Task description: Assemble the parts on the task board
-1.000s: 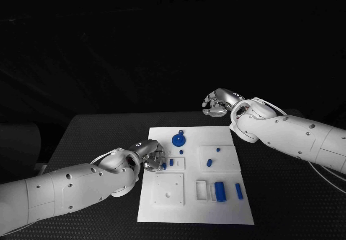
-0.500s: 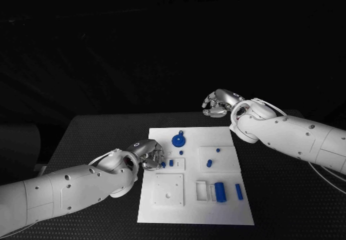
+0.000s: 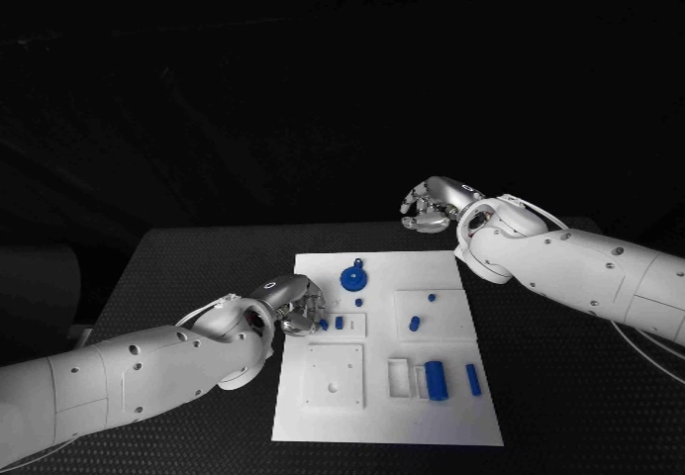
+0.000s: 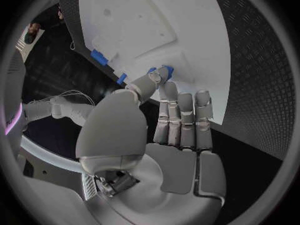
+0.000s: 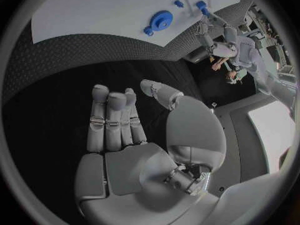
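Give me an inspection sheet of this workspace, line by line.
Surface: black textured table.
Job's things: white rectangular task board in the middle; blue round disc part near its far end, blue cylinders near its right edge, small blue part at the left edge.
Clutter: nothing seen.
Hands: left hand pinches the small blue part at the board's left edge; right hand hangs beyond the board's far end, holding nothing, fingers apart.
Cables: thin pale cable beside the right arm.
Surroundings: dark.

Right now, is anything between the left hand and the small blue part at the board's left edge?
Nothing visible: the left hand already has the small blue part at its fingertips, over the task board.
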